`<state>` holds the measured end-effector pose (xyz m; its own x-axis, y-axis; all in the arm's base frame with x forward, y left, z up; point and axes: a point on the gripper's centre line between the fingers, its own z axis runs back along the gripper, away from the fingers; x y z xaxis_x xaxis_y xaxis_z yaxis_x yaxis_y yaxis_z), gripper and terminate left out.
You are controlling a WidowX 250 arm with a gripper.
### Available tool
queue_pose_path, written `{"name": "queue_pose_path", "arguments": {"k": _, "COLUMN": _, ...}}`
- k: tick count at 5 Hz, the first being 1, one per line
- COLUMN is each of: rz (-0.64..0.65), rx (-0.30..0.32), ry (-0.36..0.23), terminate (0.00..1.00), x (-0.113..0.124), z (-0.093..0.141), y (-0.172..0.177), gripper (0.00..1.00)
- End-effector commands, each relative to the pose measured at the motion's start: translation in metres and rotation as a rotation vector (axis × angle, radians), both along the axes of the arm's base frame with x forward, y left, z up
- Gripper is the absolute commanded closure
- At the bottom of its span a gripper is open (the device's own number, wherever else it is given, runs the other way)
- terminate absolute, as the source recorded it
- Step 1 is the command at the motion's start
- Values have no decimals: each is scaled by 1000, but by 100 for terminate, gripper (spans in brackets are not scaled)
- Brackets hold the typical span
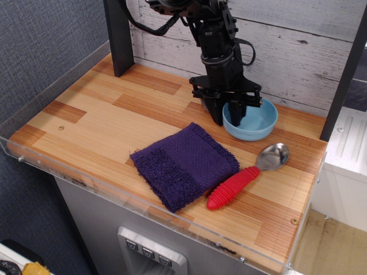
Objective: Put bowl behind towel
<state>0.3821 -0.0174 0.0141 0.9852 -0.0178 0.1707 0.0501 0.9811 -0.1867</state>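
The light-blue bowl (255, 121) sits low on the wooden table at the back right, behind and to the right of the dark purple towel (184, 162). My gripper (228, 114) points straight down over the bowl's left rim. One finger is inside the bowl and the other outside, opening to let go of the rim. The towel lies flat near the table's front edge, apart from the bowl.
A steel spoon with a red handle (234, 187) lies right of the towel, its scoop (274, 156) just in front of the bowl. A white plank wall (298, 46) closes the back. A dark post (117, 37) stands at the back left. A clear plastic lip (143, 201) edges the front.
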Motion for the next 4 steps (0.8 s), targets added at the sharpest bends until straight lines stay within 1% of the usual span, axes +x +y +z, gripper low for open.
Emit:
{"name": "queue_pose_path", "arguments": {"k": 1, "rz": -15, "rx": 15, "ry": -66, "terminate": 0, "x": -5, "z": 26, "y": -2, "gripper": 0}}
{"name": "queue_pose_path", "arguments": {"k": 2, "rz": -45, "rx": -28, "ry": -97, "terminate": 0, "x": -4, "z": 39, "y": -2, "gripper": 0}}
{"name": "queue_pose_path", "arguments": {"k": 3, "rz": -86, "rx": -70, "ry": -175, "terminate": 0, "x": 3, "z": 70, "y": -2, "gripper": 0}}
{"name": "queue_pose_path", "arguments": {"k": 4, "rz": -110, "rx": -74, "ry": -261, "terminate": 0, "x": 5, "z": 108, "y": -3, "gripper": 0}}
